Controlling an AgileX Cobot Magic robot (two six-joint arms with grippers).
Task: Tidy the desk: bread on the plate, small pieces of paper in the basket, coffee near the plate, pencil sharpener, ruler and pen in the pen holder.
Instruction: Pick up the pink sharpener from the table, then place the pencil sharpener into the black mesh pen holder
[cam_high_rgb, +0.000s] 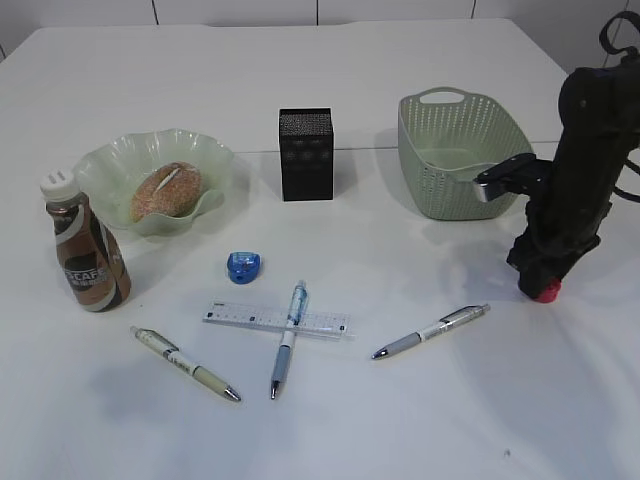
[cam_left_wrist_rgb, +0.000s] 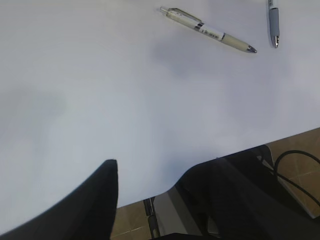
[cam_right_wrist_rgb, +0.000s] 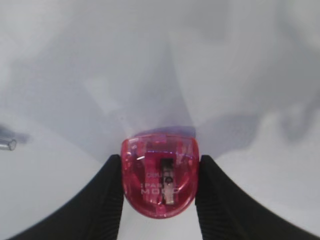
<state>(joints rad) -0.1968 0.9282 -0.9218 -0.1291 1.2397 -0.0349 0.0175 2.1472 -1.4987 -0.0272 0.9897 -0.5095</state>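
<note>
Clamped between the right gripper (cam_right_wrist_rgb: 159, 192) fingers, red pencil sharpener (cam_right_wrist_rgb: 160, 176) low over the table (cam_high_rgb: 480, 420) beside the basket (cam_high_rgb: 460, 150); pickup step, next likely a carry to the black pen holder (cam_high_rgb: 306, 154); left gripper (cam_left_wrist_rgb: 145, 200) parted, empty.

1. My right arm (cam_high_rgb: 580, 170) is matt black, thick and rounded, with black cable loops at its top and side.
2. A grey metal bracket juts from its side.
3. My right gripper (cam_right_wrist_rgb: 159, 200) has black, finely ribbed fingers (cam_right_wrist_rgb: 107, 200).
</note>
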